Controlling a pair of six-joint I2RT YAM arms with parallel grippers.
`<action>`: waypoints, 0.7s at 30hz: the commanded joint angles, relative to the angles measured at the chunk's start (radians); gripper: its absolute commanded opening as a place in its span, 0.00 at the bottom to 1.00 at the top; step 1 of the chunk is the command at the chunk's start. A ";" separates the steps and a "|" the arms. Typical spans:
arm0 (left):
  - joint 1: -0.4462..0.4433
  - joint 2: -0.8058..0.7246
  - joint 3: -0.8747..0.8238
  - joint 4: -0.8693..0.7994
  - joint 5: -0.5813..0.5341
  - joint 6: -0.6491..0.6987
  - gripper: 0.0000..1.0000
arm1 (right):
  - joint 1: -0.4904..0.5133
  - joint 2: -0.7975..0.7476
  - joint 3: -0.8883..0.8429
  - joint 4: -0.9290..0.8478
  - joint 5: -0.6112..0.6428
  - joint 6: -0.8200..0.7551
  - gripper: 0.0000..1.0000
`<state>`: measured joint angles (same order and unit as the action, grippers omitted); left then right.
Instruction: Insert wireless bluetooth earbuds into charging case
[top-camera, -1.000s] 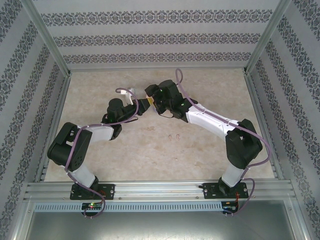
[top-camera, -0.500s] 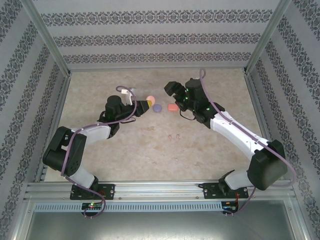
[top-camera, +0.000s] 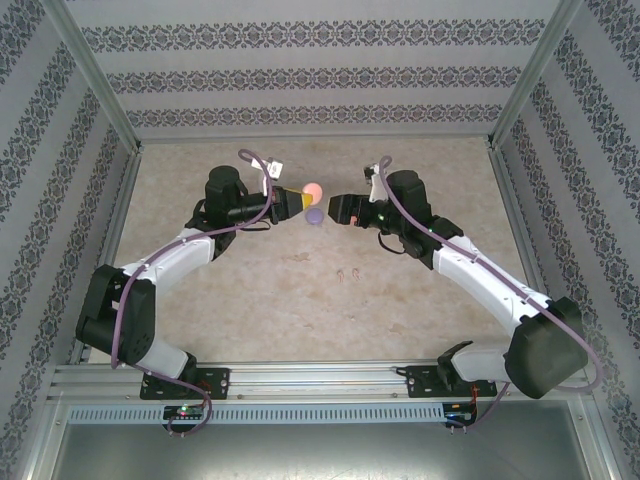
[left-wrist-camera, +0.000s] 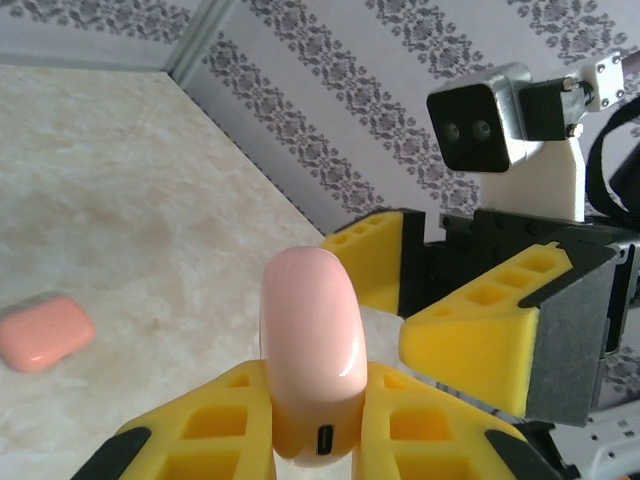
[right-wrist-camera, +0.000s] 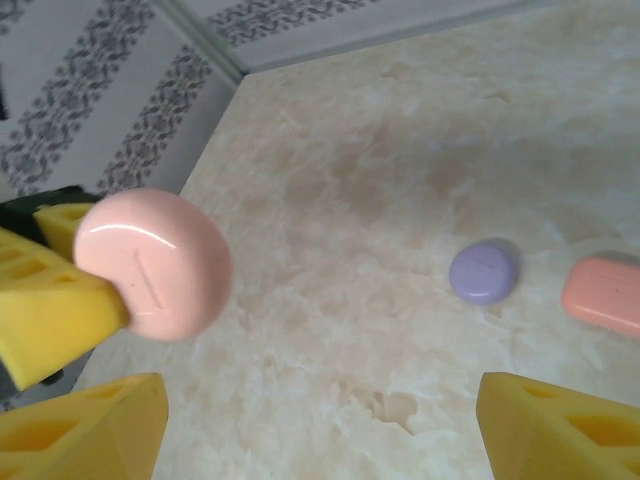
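Pink case held up between two arms

The left gripper (top-camera: 289, 203) is closed on the pink case (left-wrist-camera: 310, 345), lifted off the table, its long axis running out of the fingers toward the right gripper (right-wrist-camera: 325, 428). The right gripper is open and faces the case from just beside it (clearly the nearer free arm). The pinkish earbuds (top-camera: 348, 273) lie on the table, close together, near its middle.

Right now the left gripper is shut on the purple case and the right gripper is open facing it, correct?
No: the left gripper is shut on the pink case, as the left wrist view shows. The purple case lies on the table. The right gripper is open.
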<state>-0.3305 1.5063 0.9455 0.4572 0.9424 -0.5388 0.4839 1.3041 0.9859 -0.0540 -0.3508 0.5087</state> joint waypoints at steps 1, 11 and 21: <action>0.013 -0.021 0.034 -0.053 0.082 0.035 0.00 | -0.004 -0.022 -0.013 0.052 -0.099 -0.107 0.80; 0.012 -0.027 0.020 -0.019 0.088 0.007 0.00 | 0.005 0.036 0.032 0.105 -0.116 -0.072 0.77; 0.013 -0.031 0.026 -0.025 0.092 0.010 0.00 | 0.021 0.105 0.069 0.139 -0.108 -0.048 0.74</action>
<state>-0.3305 1.5059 0.9478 0.4213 1.0027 -0.5308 0.4953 1.3945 1.0203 0.0410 -0.4477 0.4492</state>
